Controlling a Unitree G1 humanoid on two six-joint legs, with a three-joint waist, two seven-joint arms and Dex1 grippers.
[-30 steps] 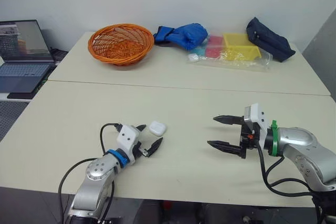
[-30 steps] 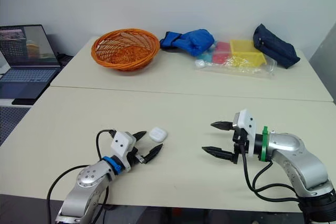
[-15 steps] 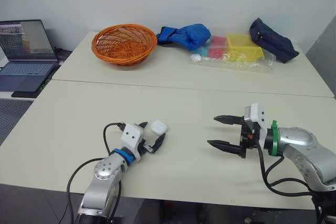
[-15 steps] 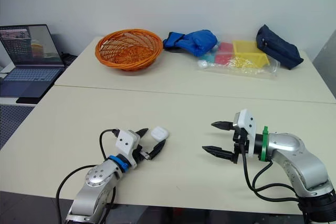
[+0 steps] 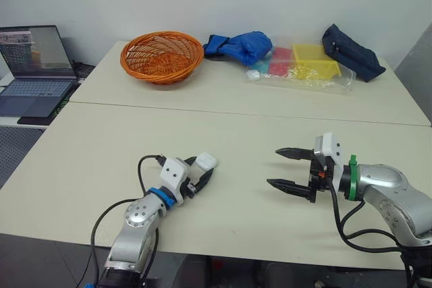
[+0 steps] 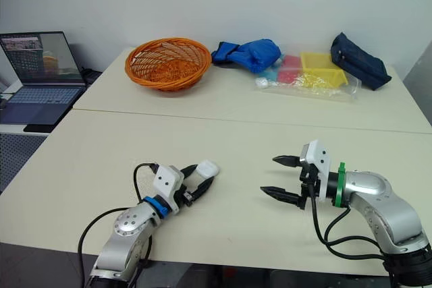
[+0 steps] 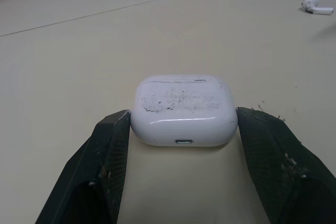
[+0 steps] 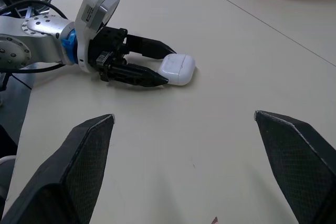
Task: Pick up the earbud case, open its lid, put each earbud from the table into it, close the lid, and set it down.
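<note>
Now clamps left jaws on both sides of the white earbud case (image 7: 182,109), which rests flat on the near tabletop (image 5: 270,133). Holds right jaws wide apart, well off to the right. Spots one earbud (image 7: 317,7) lying loose, apart from the case.

earbud case (image 7: 181,98) white, dark scuffs on top | left gripper (image 7: 184,116) flanking it black | earbud (image 7: 316,7) beyond white | table (image 7: 79,51) cream | basket (image 5: 162,55) orange weave | right gripper (image 5: 273,166) black-fingered
</note>
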